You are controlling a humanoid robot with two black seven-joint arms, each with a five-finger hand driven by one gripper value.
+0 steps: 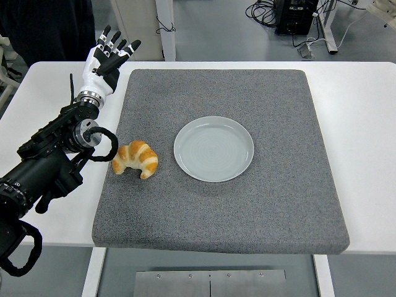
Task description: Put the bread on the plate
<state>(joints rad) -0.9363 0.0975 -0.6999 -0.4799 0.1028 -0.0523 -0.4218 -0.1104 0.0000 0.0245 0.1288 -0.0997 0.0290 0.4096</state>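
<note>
Left hand (pixel 106 57) raised, fingers spread, holding nothing; bread (pixel 136 159) about level with the plate front to back, lying crosswise just left of the plate (pixel 213 148).

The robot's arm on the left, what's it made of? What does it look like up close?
The left arm is a chunky black limb built of jointed machine segments, with a black cable loop curling out near the wrist. A silvery ring joins it to the left hand, which has a white shell and five black, segmented fingers. No right arm shows.
</note>
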